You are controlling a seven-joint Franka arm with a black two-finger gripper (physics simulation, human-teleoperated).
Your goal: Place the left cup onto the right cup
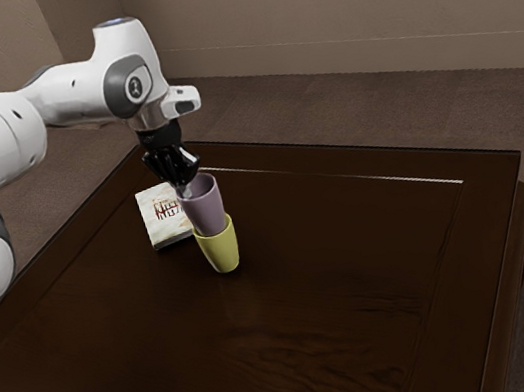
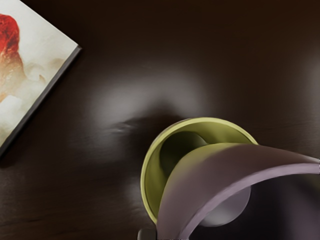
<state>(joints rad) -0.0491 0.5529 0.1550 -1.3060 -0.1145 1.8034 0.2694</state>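
Note:
A purple cup (image 1: 205,207) sits with its lower end inside the mouth of a yellow-green cup (image 1: 220,247) that stands upright on the dark wooden table (image 1: 356,271). The purple cup leans a little toward the exterior view's left. My black gripper (image 1: 180,182) comes down from above and is shut on the purple cup's rim on that side. In the wrist view the purple cup (image 2: 220,185) is large and close under the hand, covering part of the yellow-green cup's rim (image 2: 150,165).
A white book with a red cover picture (image 1: 162,217) lies flat on the table just left of the cups in the exterior view, and in the wrist view the book (image 2: 25,70) lies beyond them. The table has a raised border (image 1: 494,216).

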